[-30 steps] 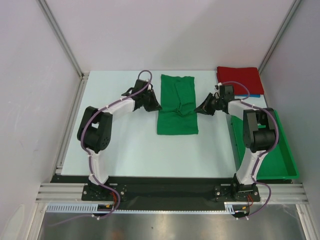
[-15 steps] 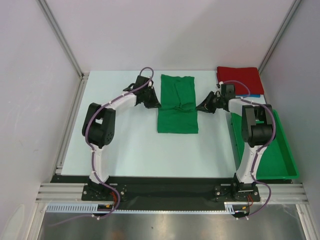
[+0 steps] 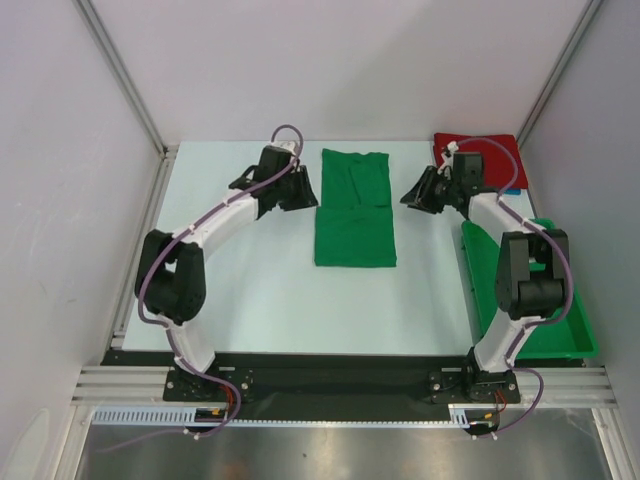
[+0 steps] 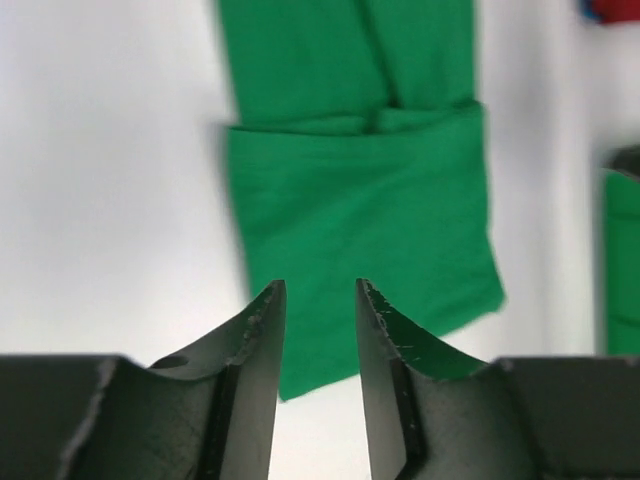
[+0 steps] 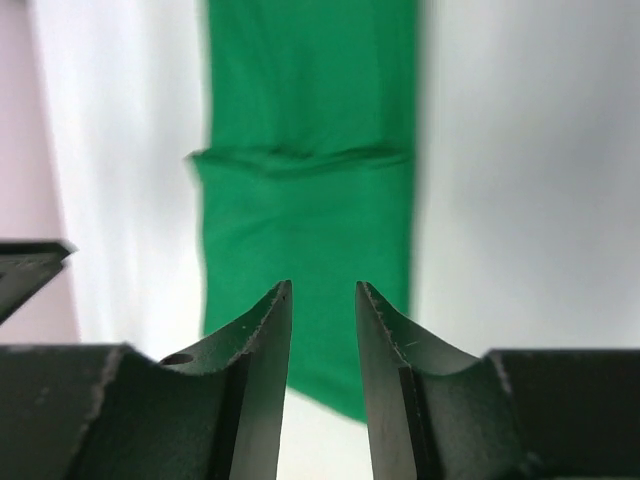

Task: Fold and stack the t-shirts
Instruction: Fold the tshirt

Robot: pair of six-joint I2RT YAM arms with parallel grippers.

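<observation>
The bright green t-shirt lies flat mid-table as a long narrow strip, with a cross fold line partway along it. My left gripper hovers just off its left edge, open, with nothing between the fingers. At the shirt's right edge my right gripper is likewise open and empty. A folded red t-shirt sits at the back right corner, partly behind the right arm. No blue t-shirt can be made out clearly.
A rigid green plastic bin stands along the right side of the table, beside the right arm's base. Grey walls and aluminium posts close in the table on three sides.
Both grippers have opened and let go of the green t-shirt, then pulled up and toward the far side. The shirt's bunched middle has settled flat.
</observation>
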